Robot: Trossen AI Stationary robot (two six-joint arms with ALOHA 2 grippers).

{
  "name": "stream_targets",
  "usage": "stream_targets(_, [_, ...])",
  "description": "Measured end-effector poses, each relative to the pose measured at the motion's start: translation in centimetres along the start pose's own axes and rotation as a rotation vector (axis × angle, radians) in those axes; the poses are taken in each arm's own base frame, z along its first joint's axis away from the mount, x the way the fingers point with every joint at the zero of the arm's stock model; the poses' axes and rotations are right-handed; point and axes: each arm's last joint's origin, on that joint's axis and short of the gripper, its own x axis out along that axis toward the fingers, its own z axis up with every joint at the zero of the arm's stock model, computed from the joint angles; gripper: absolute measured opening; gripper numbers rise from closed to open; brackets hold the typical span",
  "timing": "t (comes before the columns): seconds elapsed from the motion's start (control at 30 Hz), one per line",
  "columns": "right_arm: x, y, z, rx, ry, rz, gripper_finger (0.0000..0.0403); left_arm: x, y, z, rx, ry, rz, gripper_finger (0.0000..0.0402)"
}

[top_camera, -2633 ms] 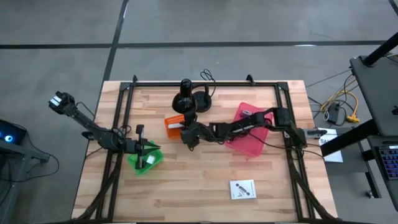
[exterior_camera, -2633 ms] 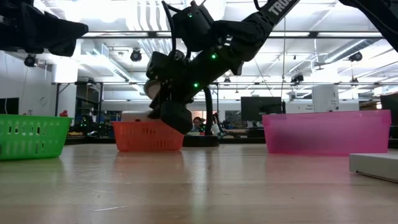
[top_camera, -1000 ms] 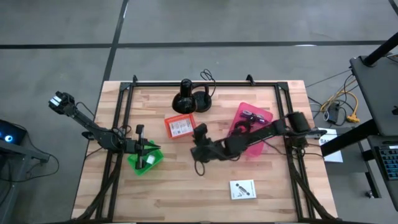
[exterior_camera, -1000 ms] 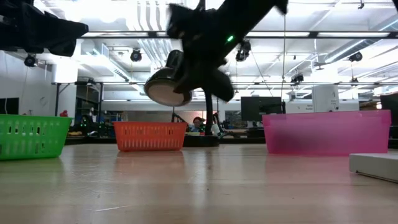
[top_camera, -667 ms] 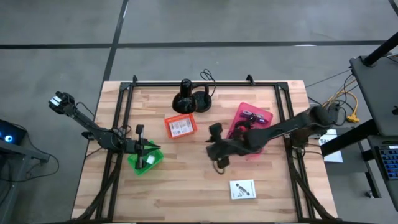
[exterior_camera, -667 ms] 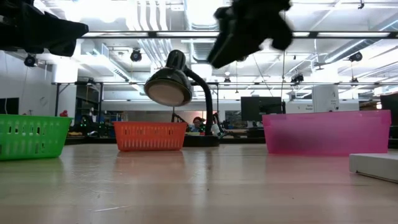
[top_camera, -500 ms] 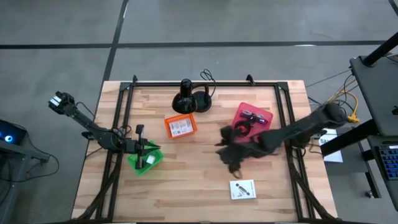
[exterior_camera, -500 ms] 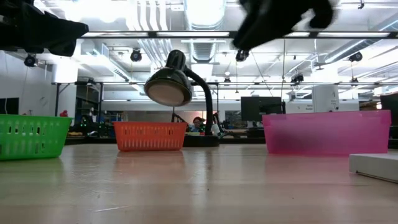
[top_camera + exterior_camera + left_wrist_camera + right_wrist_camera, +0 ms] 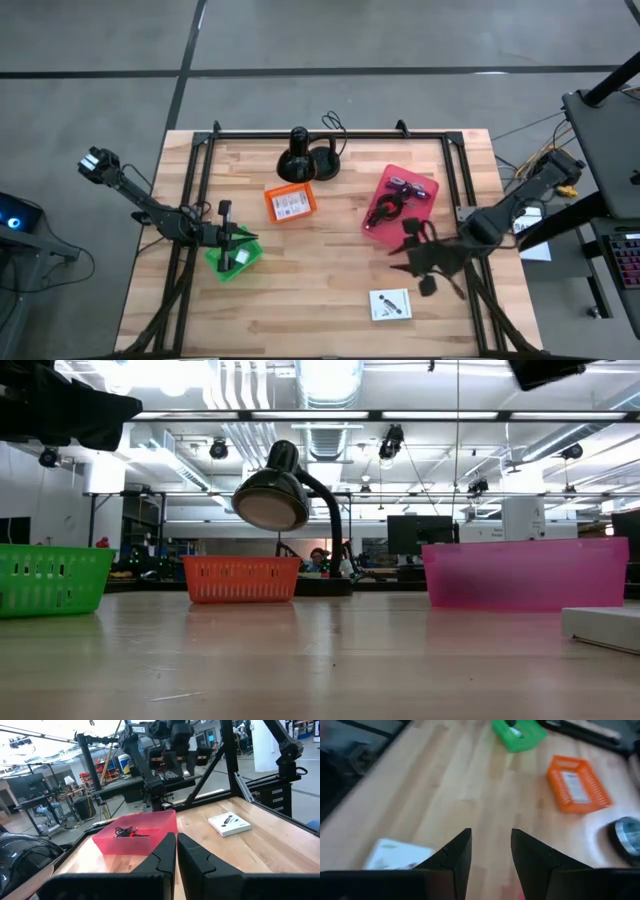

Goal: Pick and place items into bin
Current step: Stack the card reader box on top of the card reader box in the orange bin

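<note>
Right claw [image 9: 428,268] empty beside pink bin [image 9: 402,207] of cables [image 9: 385,208]

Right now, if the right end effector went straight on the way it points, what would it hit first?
The right end effector would most likely meet the bare table, between the white card and the orange basket. Only wood shows ahead of it; depth is unclear, so the basket beyond is possible.

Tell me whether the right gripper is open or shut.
Open and empty: in its wrist view the right gripper shows a clear gap between the fingers, bare table beyond.
</note>
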Motion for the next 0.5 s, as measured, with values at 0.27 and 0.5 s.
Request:
stream_targets(0.27, [-1.5,1.7,-3.1,0.146,0.016,0.12,0.0125,0.0,0.0,-0.1,0.002,0.003,-0.001,0.0002])
stream_targets(0.5, [-0.8,3.1,-6.2,0.256,0.158,0.241,0.0125,0.3,-0.3,-0.5,0.028,0.039,-0.011,0.0002])
